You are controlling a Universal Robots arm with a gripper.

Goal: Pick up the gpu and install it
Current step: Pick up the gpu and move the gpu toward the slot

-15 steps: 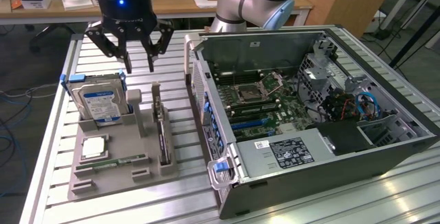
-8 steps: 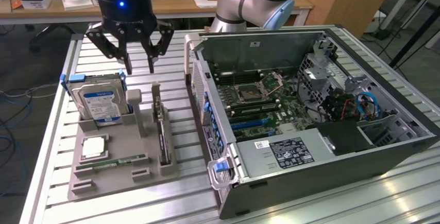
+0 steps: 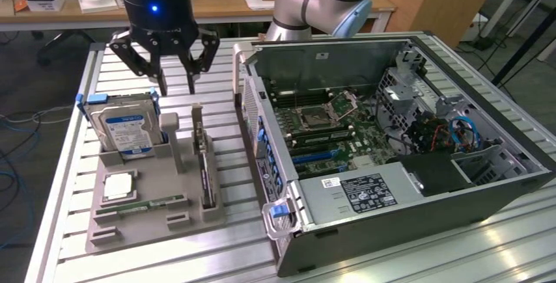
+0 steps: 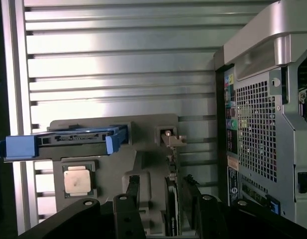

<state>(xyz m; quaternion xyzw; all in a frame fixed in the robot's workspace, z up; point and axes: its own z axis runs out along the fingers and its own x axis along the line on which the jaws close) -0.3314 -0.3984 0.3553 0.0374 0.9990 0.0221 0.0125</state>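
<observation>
The gpu (image 3: 202,166) stands on edge in a slot of the grey holder (image 3: 187,221), seen as a thin dark card with its metal bracket end toward the back. In the wrist view the gpu (image 4: 171,199) appears edge-on, its bracket tab (image 4: 168,138) at the holder's far end. My gripper (image 3: 172,82) hangs open above the back of the holder, a little above and behind the card, touching nothing. Its dark fingers (image 4: 124,216) spread to either side of the card in the wrist view.
An open computer case (image 3: 486,195) lies at the exterior view's right, motherboard (image 3: 334,123) exposed. The holder also carries a hard drive (image 3: 127,127) in a blue frame, a processor (image 3: 117,185) and a memory stick (image 3: 139,203). All sit on a slatted metal table (image 3: 234,257).
</observation>
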